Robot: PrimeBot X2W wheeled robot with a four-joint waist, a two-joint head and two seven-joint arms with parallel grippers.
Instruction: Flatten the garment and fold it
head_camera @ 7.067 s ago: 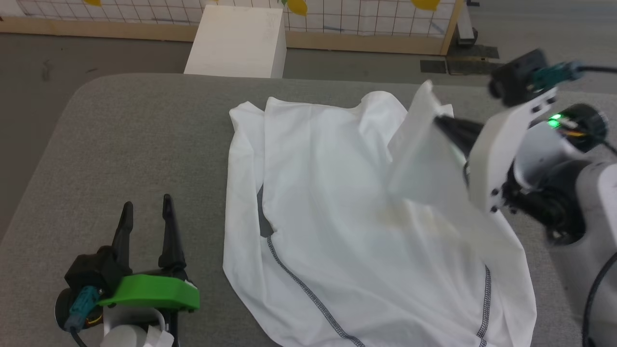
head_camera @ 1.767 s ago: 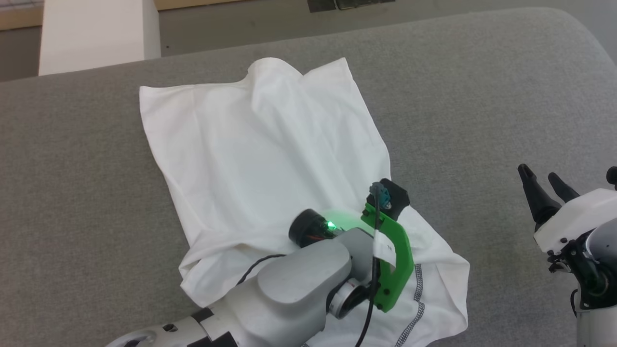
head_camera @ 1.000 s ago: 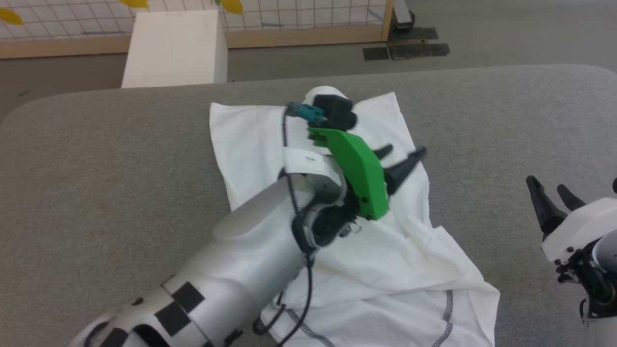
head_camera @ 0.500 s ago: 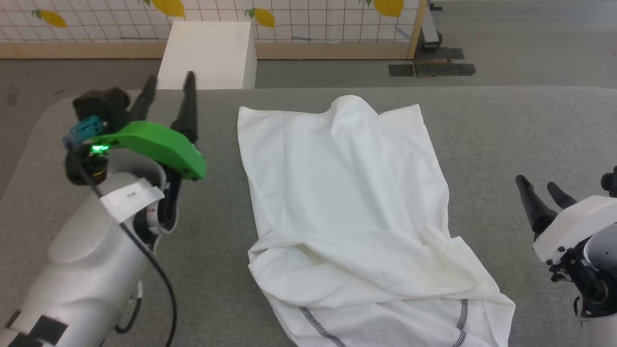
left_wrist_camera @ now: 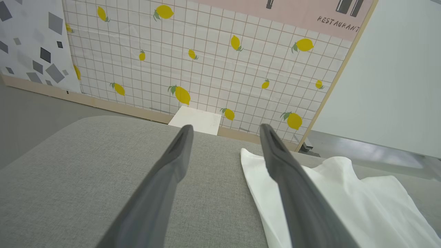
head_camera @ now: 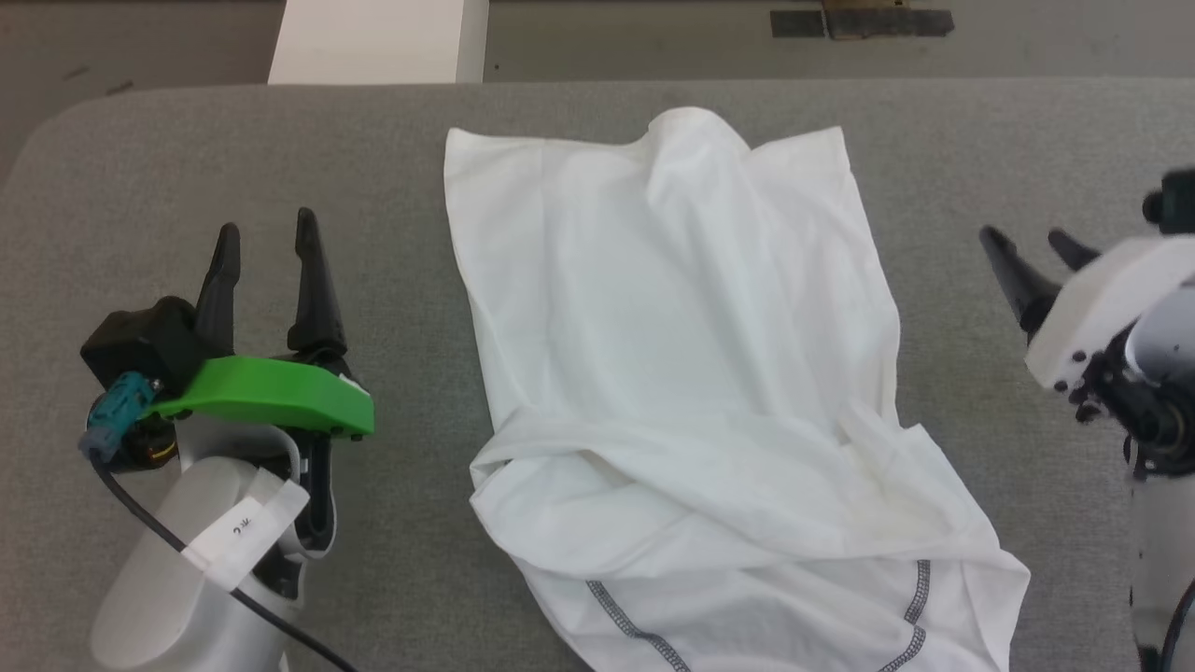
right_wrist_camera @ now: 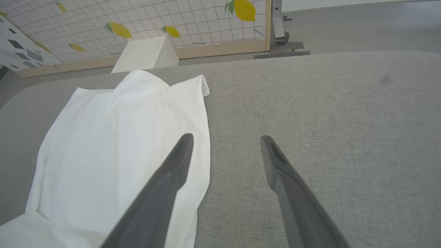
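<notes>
Between left gripper [head_camera: 267, 224] and right gripper [head_camera: 1020, 235], the garment [head_camera: 672, 327], seemingly touching neither

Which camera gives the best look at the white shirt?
The head view: the shirt lies almost whole there, grey-stitched hem included. The left wrist view shows its far end, the right wrist view its upper part.

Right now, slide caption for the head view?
Partly folded white garment on grey table, flanked by open left end effector and right end effector.
</notes>
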